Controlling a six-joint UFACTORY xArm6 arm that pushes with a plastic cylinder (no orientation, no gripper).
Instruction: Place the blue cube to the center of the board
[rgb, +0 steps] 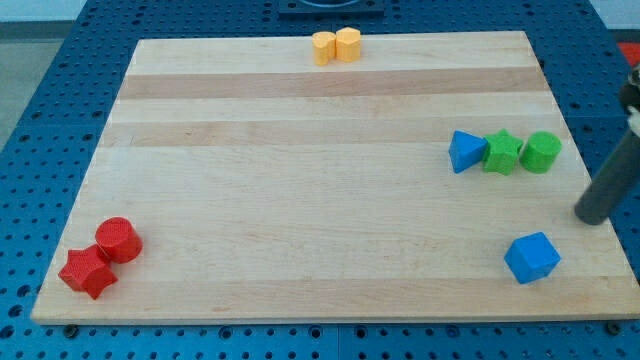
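Observation:
The blue cube (531, 258) lies near the board's bottom right corner. My tip (592, 214) is at the view's right edge, just inside the board's right side, up and to the right of the blue cube and apart from it. The rod runs up and to the right out of view. A blue triangular block (464, 151) lies at the right, in a row with two green blocks.
A green star block (502, 152) and a green cylinder (541, 151) sit right of the blue triangle. Two yellow blocks (335, 46) touch at the board's top edge. A red cylinder (119, 240) and a red star block (87, 272) sit at the bottom left. The wooden board (300, 190) lies on a blue pegboard.

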